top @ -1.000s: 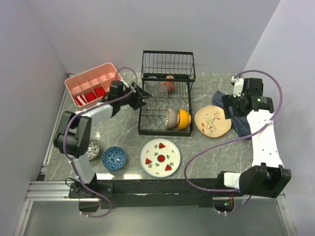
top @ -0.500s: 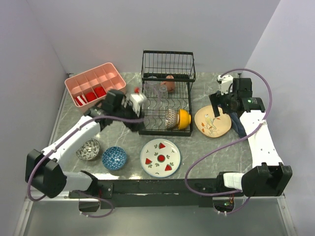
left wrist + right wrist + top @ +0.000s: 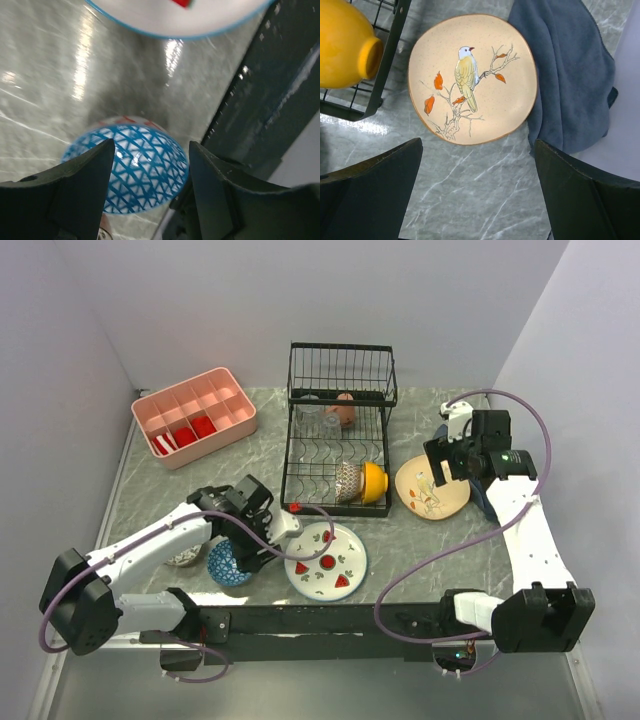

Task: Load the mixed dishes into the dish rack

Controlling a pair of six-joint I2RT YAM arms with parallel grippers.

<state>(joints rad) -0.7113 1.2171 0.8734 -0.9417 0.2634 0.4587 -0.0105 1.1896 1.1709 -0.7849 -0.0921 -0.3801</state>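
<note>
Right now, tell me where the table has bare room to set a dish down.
Bare table lies between the pink tray, the rack and the left arm. Crowded: the front, where blue bowl, watermelon plate and left gripper bunch.

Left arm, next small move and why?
Probably lower the left gripper and close on the blue patterned bowl: its open fingers frame the bowl from above, and it sits on the table, not yet in the dish rack.

Table (image 3: 420,540) holds rack (image 3: 320,510), tray (image 3: 220,440), cloth (image 3: 570,75), watermelon plate (image 3: 330,565), bird plate (image 3: 485,100), blue bowl (image 3: 140,170), perhaps another (image 3: 185,558).
</note>
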